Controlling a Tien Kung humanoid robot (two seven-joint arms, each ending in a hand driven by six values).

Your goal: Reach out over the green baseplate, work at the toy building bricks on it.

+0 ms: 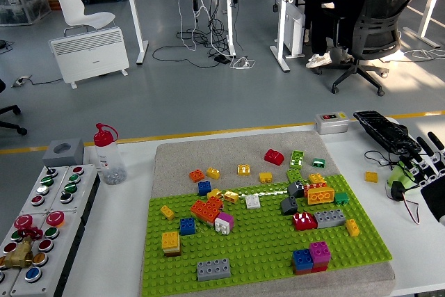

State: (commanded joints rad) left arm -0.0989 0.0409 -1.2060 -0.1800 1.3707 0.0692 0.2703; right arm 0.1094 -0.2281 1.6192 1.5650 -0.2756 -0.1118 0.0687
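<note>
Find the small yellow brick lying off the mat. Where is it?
The yellow brick lies on the white table, right of the green baseplate, between it and the robot's right hand.

My white bench (125, 241) carries a grey felt mat (208, 154) at its middle, a button box (38, 224) and a red-capped bottle (108, 154) at the left, a black keyboard (382, 130), a small switch box (332, 123) and one loose yellow brick (372, 177) at the right

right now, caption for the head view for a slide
Right hand open at table's right edge, off the green baseplate of bricks.
</note>
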